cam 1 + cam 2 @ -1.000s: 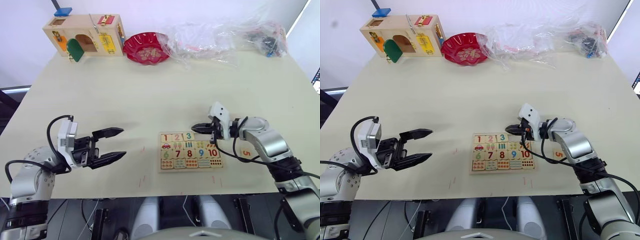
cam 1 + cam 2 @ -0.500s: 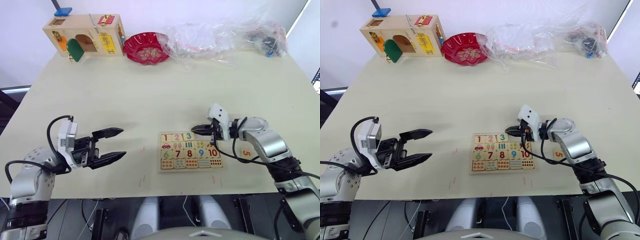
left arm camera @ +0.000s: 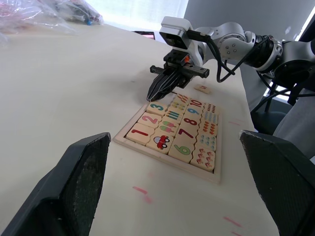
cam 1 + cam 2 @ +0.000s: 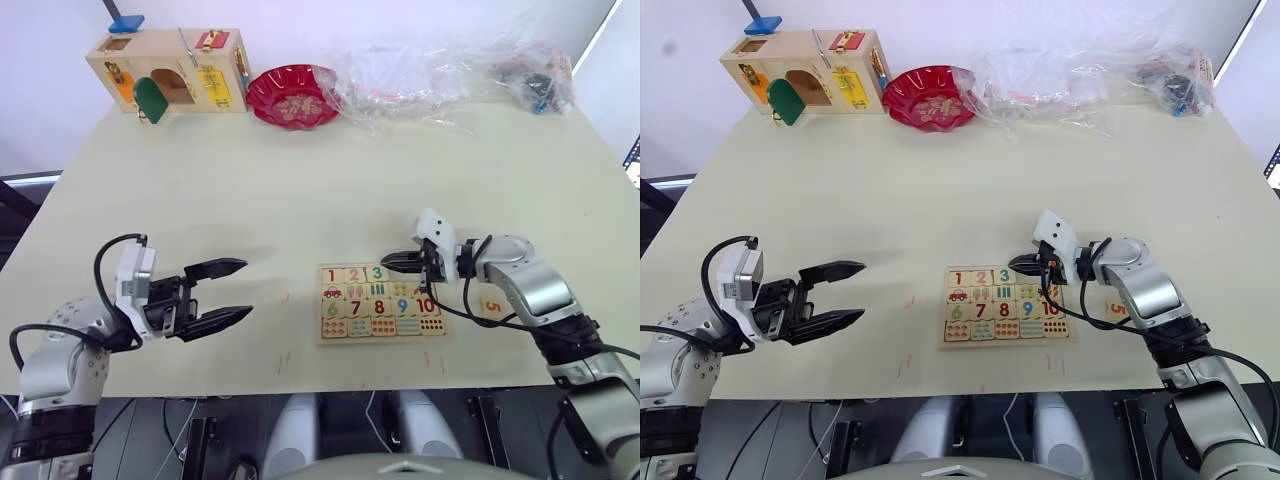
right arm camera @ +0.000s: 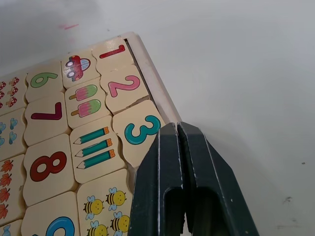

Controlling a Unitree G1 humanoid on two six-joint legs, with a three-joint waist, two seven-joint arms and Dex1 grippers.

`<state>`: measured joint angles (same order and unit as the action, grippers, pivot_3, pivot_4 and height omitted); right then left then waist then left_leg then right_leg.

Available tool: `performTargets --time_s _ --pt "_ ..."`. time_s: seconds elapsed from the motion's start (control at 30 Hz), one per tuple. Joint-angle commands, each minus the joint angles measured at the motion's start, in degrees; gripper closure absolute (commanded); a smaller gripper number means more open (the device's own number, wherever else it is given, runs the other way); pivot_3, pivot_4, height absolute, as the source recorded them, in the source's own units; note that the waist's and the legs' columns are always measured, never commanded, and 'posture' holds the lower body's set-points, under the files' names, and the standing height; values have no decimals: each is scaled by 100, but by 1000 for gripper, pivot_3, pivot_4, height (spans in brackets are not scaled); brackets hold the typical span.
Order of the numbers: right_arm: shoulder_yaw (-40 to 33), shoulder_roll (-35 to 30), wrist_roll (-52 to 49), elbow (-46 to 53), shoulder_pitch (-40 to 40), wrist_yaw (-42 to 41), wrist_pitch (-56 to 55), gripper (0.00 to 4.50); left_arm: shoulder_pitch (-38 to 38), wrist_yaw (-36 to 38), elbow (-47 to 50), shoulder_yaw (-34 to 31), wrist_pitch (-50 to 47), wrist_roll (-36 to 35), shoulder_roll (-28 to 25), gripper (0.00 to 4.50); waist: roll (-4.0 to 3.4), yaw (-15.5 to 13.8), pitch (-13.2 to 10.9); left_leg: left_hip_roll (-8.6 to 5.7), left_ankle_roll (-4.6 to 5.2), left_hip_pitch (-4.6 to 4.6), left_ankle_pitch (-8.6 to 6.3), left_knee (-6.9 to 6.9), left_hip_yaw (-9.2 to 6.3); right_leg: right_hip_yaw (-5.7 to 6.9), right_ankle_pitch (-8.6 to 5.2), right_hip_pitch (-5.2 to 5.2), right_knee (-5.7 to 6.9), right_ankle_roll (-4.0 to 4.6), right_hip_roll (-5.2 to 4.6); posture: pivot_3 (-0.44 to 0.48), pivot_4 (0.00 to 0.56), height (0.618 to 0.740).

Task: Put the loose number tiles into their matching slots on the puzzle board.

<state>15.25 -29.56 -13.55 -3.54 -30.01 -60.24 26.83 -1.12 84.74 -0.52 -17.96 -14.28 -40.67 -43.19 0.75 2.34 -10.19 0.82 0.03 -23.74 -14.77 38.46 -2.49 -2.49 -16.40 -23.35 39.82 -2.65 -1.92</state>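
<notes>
Pale-wood puzzle board (image 4: 382,301) lies flat on the surface (image 4: 300,190), tiles 1, 2, 3 seated in the slots (image 5: 129,93). Right end effector (image 5: 177,129), fingers pressed together and empty, tips at the 3 tile (image 5: 141,131), probably nudging it home. Left end effector (image 4: 232,290) spread wide, idle, well apart. Loose 5 tile (image 4: 492,306) lies beside the board; the right wrist view resolves the tile seating.

Tile 5 (image 4: 492,305) right of puzzle board (image 4: 381,302)
</notes>
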Motion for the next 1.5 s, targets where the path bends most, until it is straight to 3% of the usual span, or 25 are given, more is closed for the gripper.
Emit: performTargets --time_s 0.03,0.53,0.73,0.97,1.0,1.03,1.07,1.1,1.27,1.3,1.5 --pt "18 -23 2 146 48 -68 -9 4465 7 -6 198 -182 29 -74 -113 0 0 0 0 0 0 0 0 0 0 0 0 0 0 0 0 0 150 740" --pt "-9 -42 -10 345 177 -68 18 4465 5 -21 212 -195 15 -85 -116 0 0 0 0 0 0 1 0 0 0 0 0 0 1 0 0 0 150 740" --pt "-896 -209 -907 1724 586 -12 262 4465 46 -59 268 -217 -16 -116 -92 0 -1 -16 -1 2 0 -3 0 0 -2 1 0 0 -2 0 -1 0 150 740" --pt "-2179 -858 -1823 2973 2055 158 738 4465 143 -118 343 -173 -4 -101 8 0 2 -71 1 -2 0 1 0 1 -13 10 -1 14 -8 0 -3 0 150 740" --pt "-2441 -904 -2041 3093 2263 202 821 3948 159 -118 343 -171 4 -99 15 0 3 -72 1 -2 0 4 0 4 -10 8 0 16 -7 -1 -3 0 150 740" --pt "-2712 -933 -2168 3218 2508 250 819 3785 173 -120 338 -171 7 -97 21 0 3 -59 1 -2 1 5 0 5 -10 7 0 17 -5 -1 -3 0 150 740" --pt "-2941 -980 -2260 3341 2764 270 806 2919 189 -122 337 -171 11 -93 28 0 3 -58 1 1 1 9 0 5 -12 8 -1 20 -3 0 2 0 150 740" --pt "-3172 -1038 -2275 3476 3089 263 766 2813 205 -123 333 -173 15 -89 35 0 2 -52 1 1 1 9 0 5 -12 8 -1 21 -3 0 2 0 150 740" --pt "-4306 -1046 -2548 4050 4542 424 721 368 339 -120 318 -182 63 -46 69 0 3 -86 2 2 1 6 0 3 -11 7 -2 24 -10 0 2 0 150 740" --pt "-4501 -1028 -2613 4124 4764 457 719 121 372 -120 314 -187 74 -37 72 0 3 -87 2 2 1 10 0 4 -9 6 -2 27 -9 -1 3 0 150 740" --pt "-5662 -708 -2704 4365 6307 471 517 121 627 -108 197 -269 151 9 56 0 9 -90 4 13 1 79 -2 -12 15 -9 -5 88 -20 -1 9 0 150 740"
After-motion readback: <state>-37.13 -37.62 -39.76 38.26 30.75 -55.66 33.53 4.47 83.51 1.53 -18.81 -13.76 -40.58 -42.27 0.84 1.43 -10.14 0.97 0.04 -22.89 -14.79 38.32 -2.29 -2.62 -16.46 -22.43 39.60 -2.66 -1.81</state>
